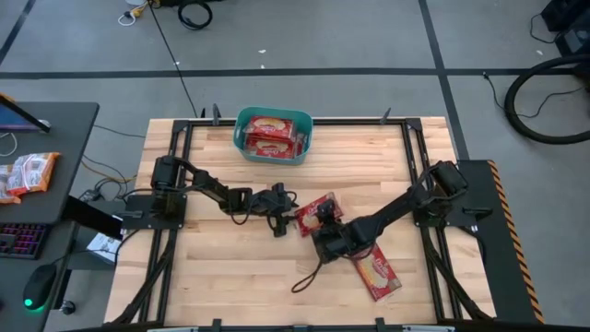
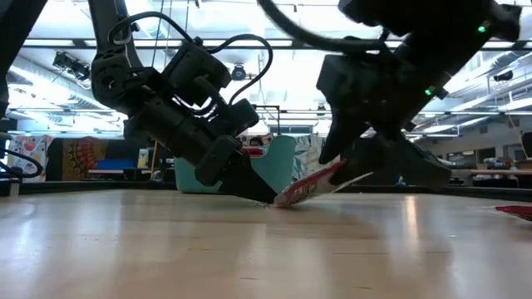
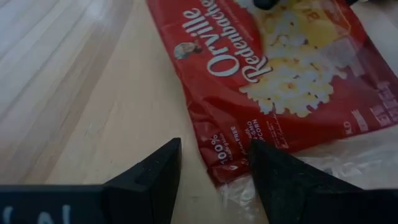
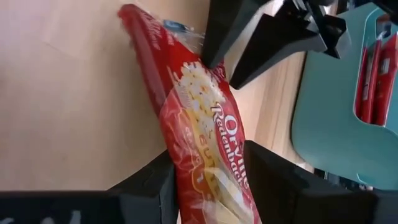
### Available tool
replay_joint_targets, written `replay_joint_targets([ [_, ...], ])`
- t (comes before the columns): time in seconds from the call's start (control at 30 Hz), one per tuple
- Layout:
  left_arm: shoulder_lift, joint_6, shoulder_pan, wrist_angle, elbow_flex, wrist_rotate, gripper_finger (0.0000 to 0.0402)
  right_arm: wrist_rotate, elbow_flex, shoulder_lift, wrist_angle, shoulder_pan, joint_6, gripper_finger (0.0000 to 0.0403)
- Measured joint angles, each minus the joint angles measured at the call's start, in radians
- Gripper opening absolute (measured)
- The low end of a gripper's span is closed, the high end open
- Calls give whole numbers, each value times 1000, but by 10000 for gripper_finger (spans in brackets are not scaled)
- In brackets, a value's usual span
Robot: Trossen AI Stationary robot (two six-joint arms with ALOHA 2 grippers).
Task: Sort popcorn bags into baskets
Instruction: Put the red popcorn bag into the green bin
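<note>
At mid-table I see my right gripper (image 4: 208, 180) clamped on a flat red popcorn packet (image 1: 318, 213), tilted, its long axis running toward my part-open left gripper (image 3: 214, 165) at its end. The teal plastic tub (image 1: 274, 136) holds more packets, partly hidden. A second packet (image 1: 376, 271) lies on pale wood.

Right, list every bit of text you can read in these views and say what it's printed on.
"Orville Redenbacher" (end cut off by the picture's edge): white script on the red popcorn bag at the left gripper.
"100%": same bag's lower corner; the small words beside it are too blurred to read.
"Orville Redenba...": on the tilted bag between the right gripper's fingers.
Print on the bags in the teal basket: too small.
</note>
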Motion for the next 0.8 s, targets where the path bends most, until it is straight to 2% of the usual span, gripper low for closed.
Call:
replay_joint_targets([
  [0.17,0,0,1,0,0,8,194,-21,0,0,2,-28,-6,141],
  [0.4,-20,22,0,-27,-1,15,194,-83,0,0,6,-36,-4,26],
  [0.5,-77,28,-1,-89,-15,20,194,-83,2,-2,11,-37,2,23],
  [0.6,-155,25,-1,-132,-36,12,194,-81,3,-2,9,-37,6,38],
  [0.8,-319,23,-1,-161,-139,-90,194,-52,60,-2,-84,-39,5,25],
])
